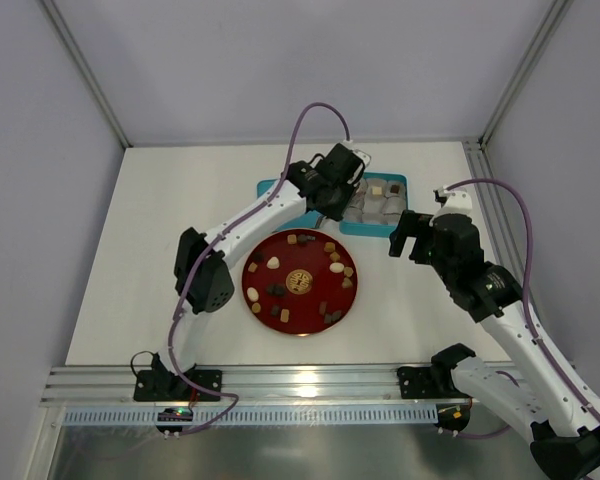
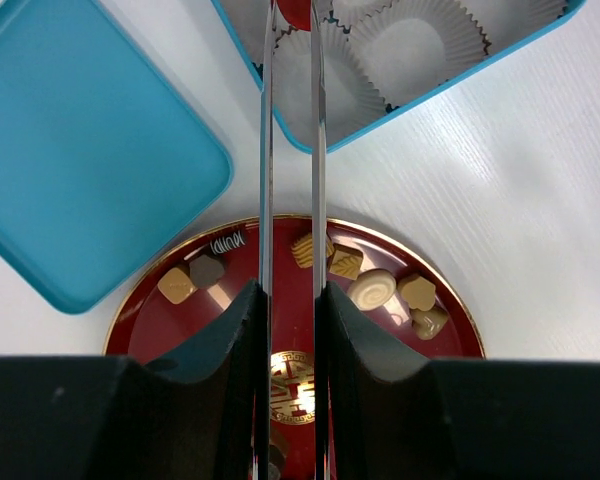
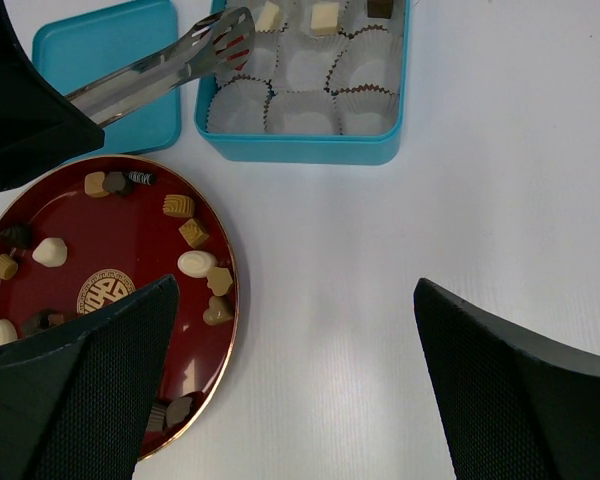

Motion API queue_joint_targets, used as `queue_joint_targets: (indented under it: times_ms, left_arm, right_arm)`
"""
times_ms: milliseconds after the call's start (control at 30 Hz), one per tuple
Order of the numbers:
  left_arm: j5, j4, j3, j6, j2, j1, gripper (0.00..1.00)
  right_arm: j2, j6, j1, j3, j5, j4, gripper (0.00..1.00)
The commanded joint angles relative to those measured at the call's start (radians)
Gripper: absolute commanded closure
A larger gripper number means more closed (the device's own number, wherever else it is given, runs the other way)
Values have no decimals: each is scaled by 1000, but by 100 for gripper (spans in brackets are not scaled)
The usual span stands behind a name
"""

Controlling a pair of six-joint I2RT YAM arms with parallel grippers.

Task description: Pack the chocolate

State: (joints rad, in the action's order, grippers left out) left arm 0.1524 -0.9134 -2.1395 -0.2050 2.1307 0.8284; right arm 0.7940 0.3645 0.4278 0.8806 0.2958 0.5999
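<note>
The left fingers (image 2: 230, 340) are clamped on metal tongs (image 2: 267, 150). My guess is that's because the chocolate (image 3: 196, 263) is too tiny to pinch directly. Most pieces sit on the red plate (image 3: 130, 235), lower left in the right wrist view. A few are already in paper cups (image 3: 302, 70) along the top row of the blue box (image 3: 300, 148). The lid (image 2: 80, 150) lies beside it, out of the way.

The right fingers (image 3: 90, 380) are spread wide with nothing in them, over bare worktop (image 3: 500, 150).

There's red between the tong tips, probably a piece, but the tips are cropped in the left wrist view. The box's top row is cut off too.
</note>
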Motion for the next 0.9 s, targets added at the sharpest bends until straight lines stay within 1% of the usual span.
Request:
queue_joint_targets:
  times_ms: [0,400,600,867]
  left_arm:
    - [-5,68,-54,16,3,-17,81]
    - [-14,79,-59,21,58,-28,80]
    - [-17,80,-51,15,60,-28,79]
    - [-14,74,-42,19,57,-28,75]
  right_arm:
    - [-13,-13,-4,40,9,-15,0]
    - [-15,-15,-6,35,3,-18,0]
    - [-18,-15,-6,34,8,-18,0]
    - [-22,-15,-7,31,8,-17,0]
